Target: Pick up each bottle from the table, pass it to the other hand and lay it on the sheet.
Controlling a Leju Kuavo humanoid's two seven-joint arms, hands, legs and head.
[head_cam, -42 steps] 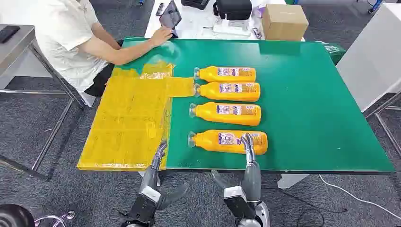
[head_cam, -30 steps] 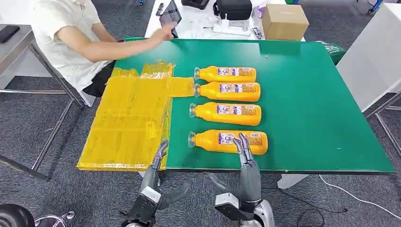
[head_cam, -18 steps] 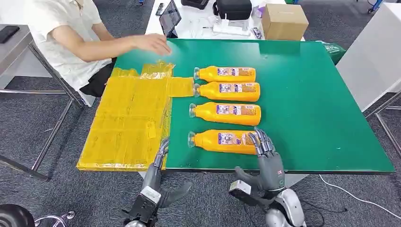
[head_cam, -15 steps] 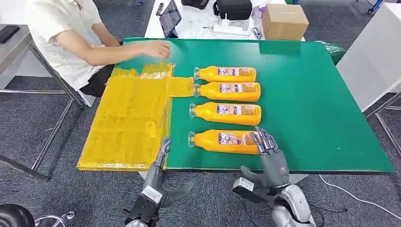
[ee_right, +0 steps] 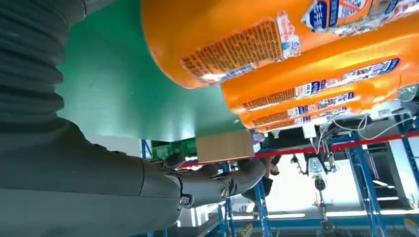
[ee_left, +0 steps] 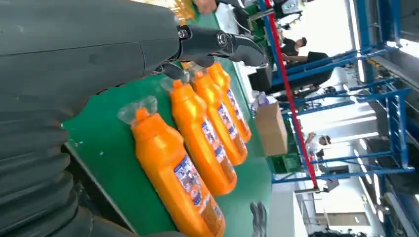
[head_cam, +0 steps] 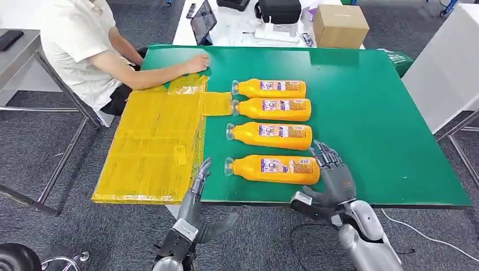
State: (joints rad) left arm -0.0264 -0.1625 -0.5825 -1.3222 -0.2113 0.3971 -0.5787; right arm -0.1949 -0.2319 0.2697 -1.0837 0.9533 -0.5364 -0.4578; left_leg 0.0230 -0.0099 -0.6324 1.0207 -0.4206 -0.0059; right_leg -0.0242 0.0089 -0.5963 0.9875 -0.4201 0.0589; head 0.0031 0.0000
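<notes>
— Where's my target? 
— The nearest bottle [head_cam: 273, 169] lies along the table's [head_cam: 384, 124] front edge. My right hand [head_cam: 335, 176] is spread empty at its base.
— Left hand [head_cam: 197, 186]? 
— Fingers straight, holding nothing. I'd wrap the label zone squarely before lifting.

Orange bottles [head_cam: 274, 169] (printed labels), yellow sheet [head_cam: 155, 141], green table [head_cam: 373, 113], brown box [head_cam: 339, 25]

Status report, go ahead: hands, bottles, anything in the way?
Both hands open: right hand beside nearest bottle base, left hand at table edge. Four bottles on table, none on sheet. Person's hand near sheet's far end.
</notes>
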